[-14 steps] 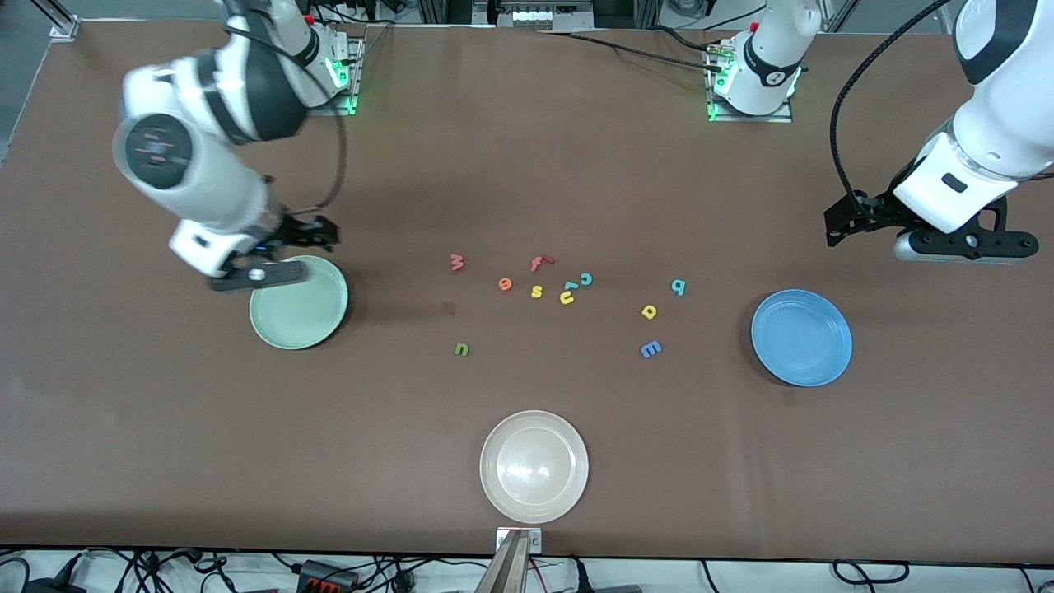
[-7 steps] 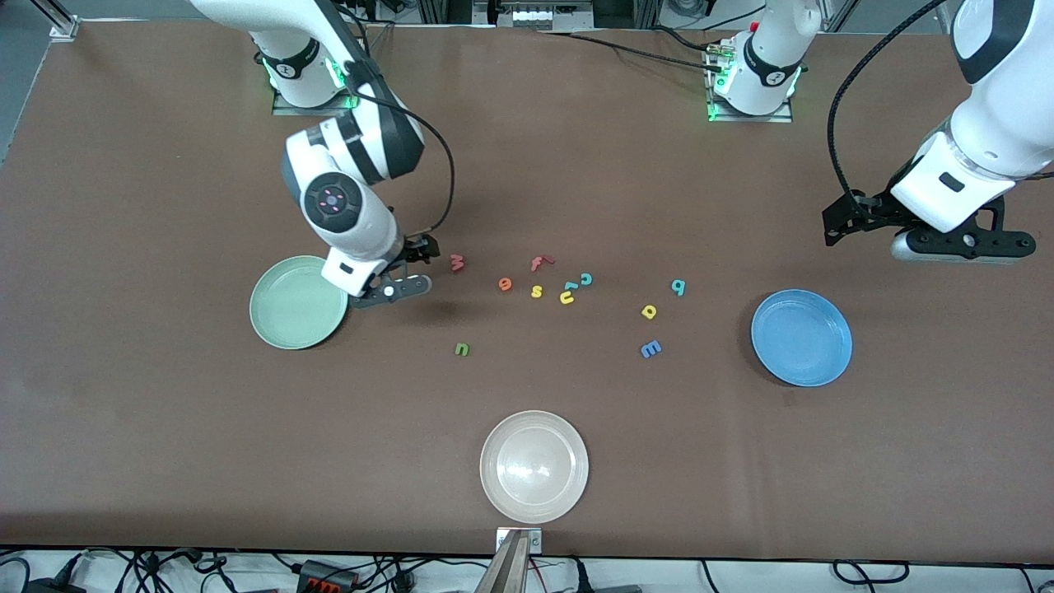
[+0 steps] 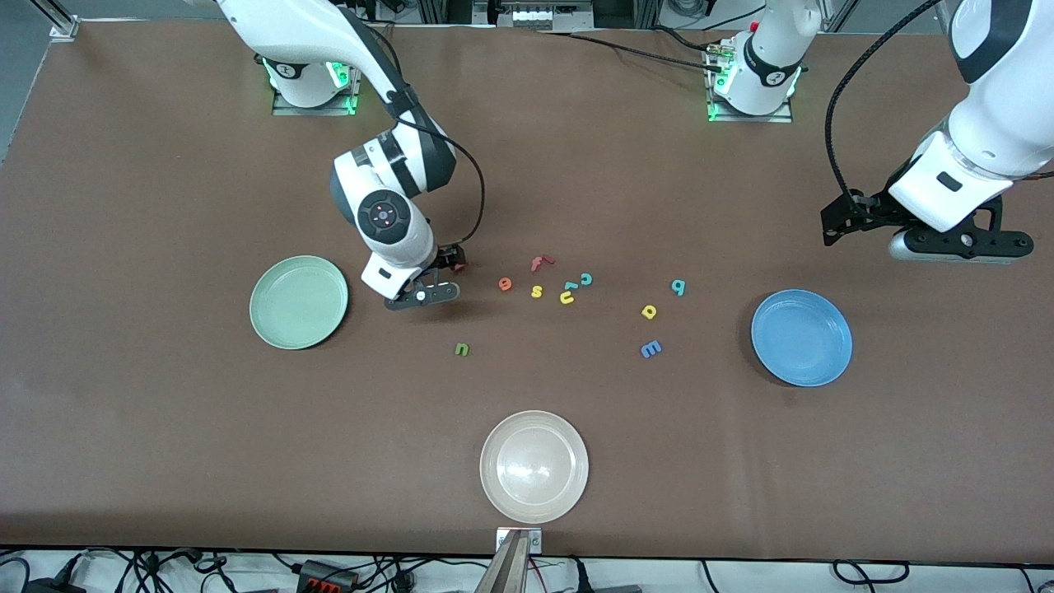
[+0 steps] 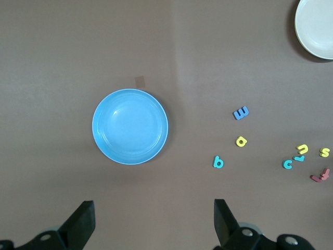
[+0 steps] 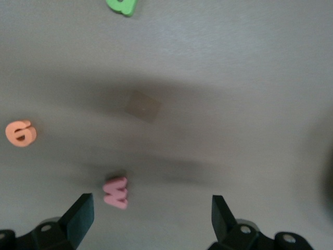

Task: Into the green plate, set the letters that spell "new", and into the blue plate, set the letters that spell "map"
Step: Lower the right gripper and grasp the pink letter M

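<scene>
Clock directions are as the front camera sees the table.

- right gripper point(image 5: 151, 221): low over the table point(image 3: 165, 412), between the green plate point(image 3: 298, 305) and the "e" point(image 3: 505, 284). Fingers spread wide, nothing between them. The "w" point(image 5: 115, 192) lies flat on the table just inside one fingertip, not touched.
- "w": in the front view the gripper covers all but a red sliver. The wrist shot is motion-blurred, so I can't call its long axis.
- "n" point(image 3: 462, 349): alone at 6 o'clock of the right gripper and nearer the camera. Roughly square, with no clear long axis.
- "e": at 3 o'clock of the right gripper, first in the loose row.
- "m" point(image 3: 650, 349): roughly upright, long axis about 2–8, legs toward about 5 o'clock.
- "a" point(image 3: 649, 311): just at 12 o'clock of the "m". The "p" point(image 3: 678, 287) sits at 1 o'clock of the "a". Both are too small to call a heading.
- Both plates hold nothing. The blue plate point(image 3: 801, 338) is at 3 o'clock of the "m".
- Extras mid-row: "f" point(image 3: 539, 263), "s" point(image 3: 537, 291), "u" point(image 3: 566, 297), "c" point(image 3: 585, 278). A small teal piece touching the "u" can't be identified.
- cream plate point(image 3: 533, 467): at 6 o'clock of the row, near the table edge.
- left gripper point(image 4: 153, 221): waits in the air over the table at 1 o'clock of the blue plate, fingers fully apart and empty. Both wrist views cut off the finger bases.
- The collar marks on the arm bases aren't legible.
</scene>
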`<state>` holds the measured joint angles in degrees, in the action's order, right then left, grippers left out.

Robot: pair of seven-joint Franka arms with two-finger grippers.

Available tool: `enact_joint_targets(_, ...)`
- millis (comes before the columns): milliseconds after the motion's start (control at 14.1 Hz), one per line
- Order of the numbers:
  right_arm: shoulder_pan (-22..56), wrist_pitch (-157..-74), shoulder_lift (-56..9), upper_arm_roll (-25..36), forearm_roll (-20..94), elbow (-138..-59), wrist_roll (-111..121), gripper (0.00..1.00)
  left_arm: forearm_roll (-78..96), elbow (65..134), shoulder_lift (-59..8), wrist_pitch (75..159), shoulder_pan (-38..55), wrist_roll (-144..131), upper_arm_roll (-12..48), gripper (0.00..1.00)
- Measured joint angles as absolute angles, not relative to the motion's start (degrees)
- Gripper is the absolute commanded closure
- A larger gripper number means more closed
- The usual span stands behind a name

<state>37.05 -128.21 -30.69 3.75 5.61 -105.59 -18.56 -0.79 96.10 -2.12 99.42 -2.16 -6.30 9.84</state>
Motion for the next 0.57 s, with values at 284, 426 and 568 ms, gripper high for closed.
enact_joint_targets(284,39.7,-130.1,-33.0,3.8,5.7,-105.7,-25.3,0.19,-0.8,96.1,-2.1,99.4,-2.2,-6.3,9.8,0.0)
enact_joint_targets(426,40.8,-130.1,-33.5,3.8,5.7,-105.7,-27.1,0.23,-0.8,96.1,-2.1,99.4,-2.2,-6.3,9.8,0.0)
enact_joint_targets(568,41.3,-130.1,-33.8,3.8,5.7,-105.8,-27.8,0.32,-0.8,96.1,-2.1,99.4,-2.2,-6.3,9.9,0.0)
